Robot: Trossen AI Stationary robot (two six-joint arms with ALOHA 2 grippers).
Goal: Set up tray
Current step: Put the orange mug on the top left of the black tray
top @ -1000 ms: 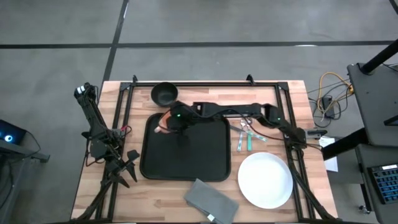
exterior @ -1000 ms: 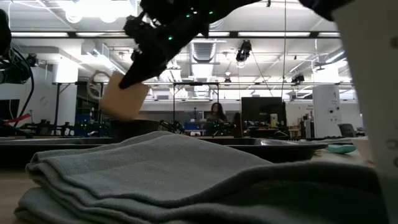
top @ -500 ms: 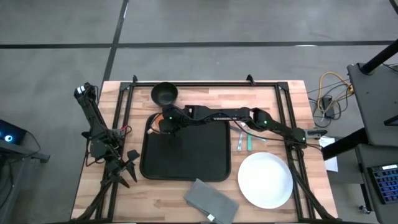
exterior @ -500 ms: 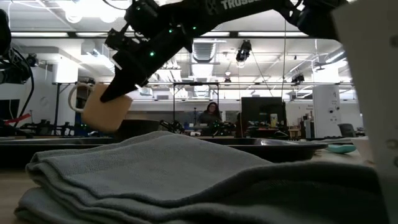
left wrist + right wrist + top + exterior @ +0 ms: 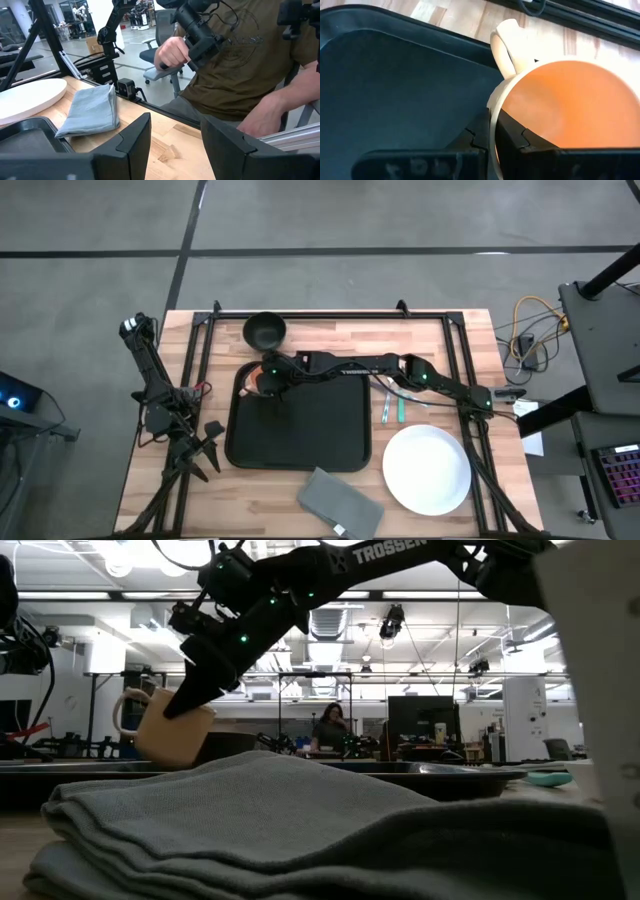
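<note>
At the far left of the table my left gripper [image 5: 207, 448] waits beside the tray's left edge, its two dark fingers spread with nothing between them; past them the left wrist view shows a person's hand [image 5: 172, 52] on a control handle beyond the table edge.

Next comes the large flat black rectangular tray with rounded corners and a raised rim [image 5: 330, 452], lying in the middle of the wooden table [image 5: 440, 330]. My right arm reaches across it from the right, and the right gripper [image 5: 268, 376] hangs over the tray's far left corner. It is clenched on the wall of a cream ceramic mug with an orange inside [image 5: 560, 107], one finger inside the rim and one outside. In the low view the mug [image 5: 170, 732] hangs tilted, handle outward, and I cannot tell whether its base touches the tray yet.

I judge the step in hand to be placing the mug on the tray. The next move calls for levelling it, easing it down inside the rim, then letting go.

Behind that corner sits a small black round bowl [image 5: 264, 331]. Near the front edge lies a folded grey cloth napkin [image 5: 338, 502]. To the right are pale cutlery pieces [image 5: 392, 402] and a round white plate [image 5: 427, 469].
</note>
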